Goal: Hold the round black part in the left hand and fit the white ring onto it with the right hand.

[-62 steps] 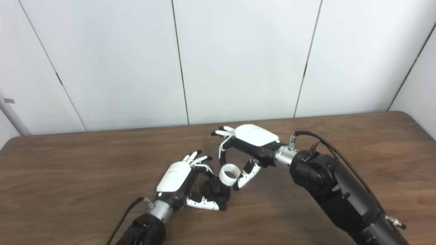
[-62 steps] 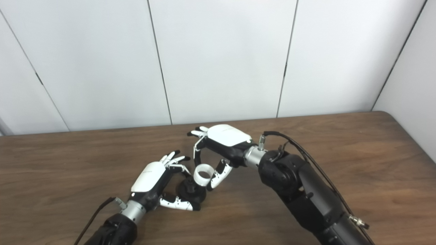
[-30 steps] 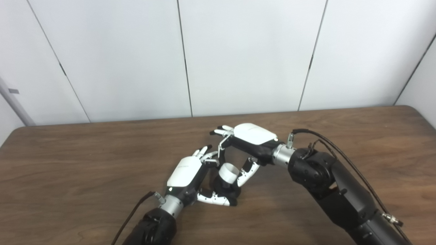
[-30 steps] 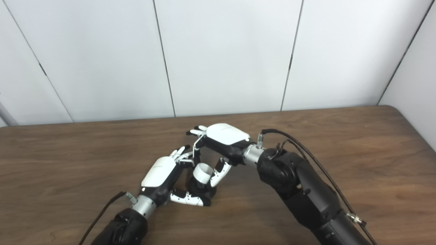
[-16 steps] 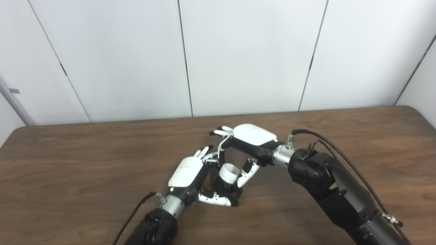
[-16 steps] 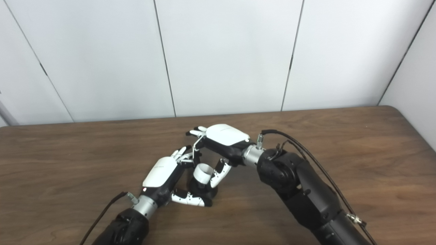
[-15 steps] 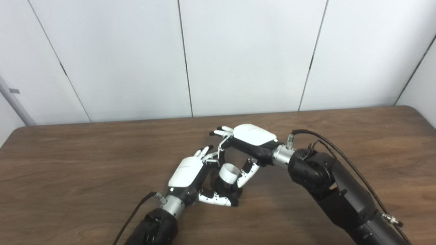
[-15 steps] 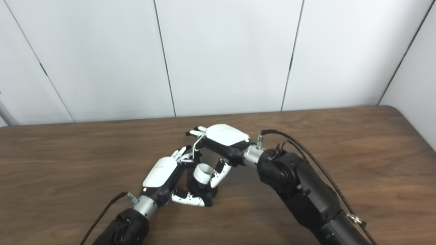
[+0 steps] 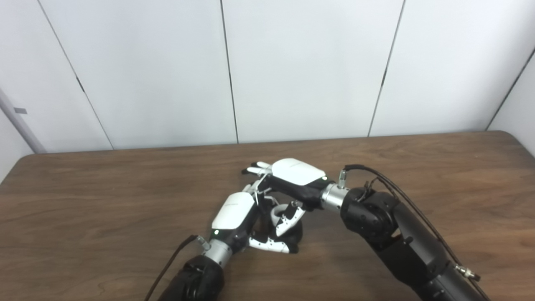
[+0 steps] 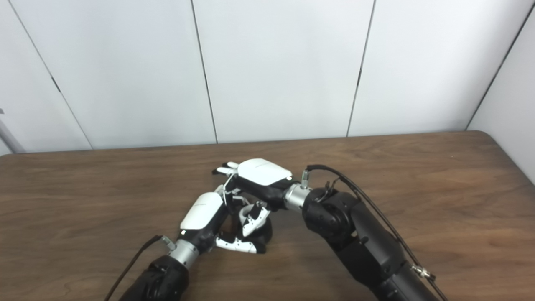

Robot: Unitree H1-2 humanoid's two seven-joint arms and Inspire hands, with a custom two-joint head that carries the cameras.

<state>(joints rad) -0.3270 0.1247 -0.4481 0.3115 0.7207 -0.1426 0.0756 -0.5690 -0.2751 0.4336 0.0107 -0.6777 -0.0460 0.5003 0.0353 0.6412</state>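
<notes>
The left hand (image 9: 234, 215) grips the black part (image 9: 294, 235) just above the table (image 9: 83, 217). The right hand (image 9: 292, 179) pinches the ring (image 9: 277, 212) against the part's top, directly between both hands. Seating appears begun, but full engagement is hidden; pressing home and release remain.

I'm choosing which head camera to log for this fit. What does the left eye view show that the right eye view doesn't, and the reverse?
Only the left eye view shows more of the grey pole by the wall. Only the right eye view shows more of the right side wall. Both show the left hand cupping the round black part on the table, and the right hand pinching the white ring over it; whether it is seated is hidden.
</notes>
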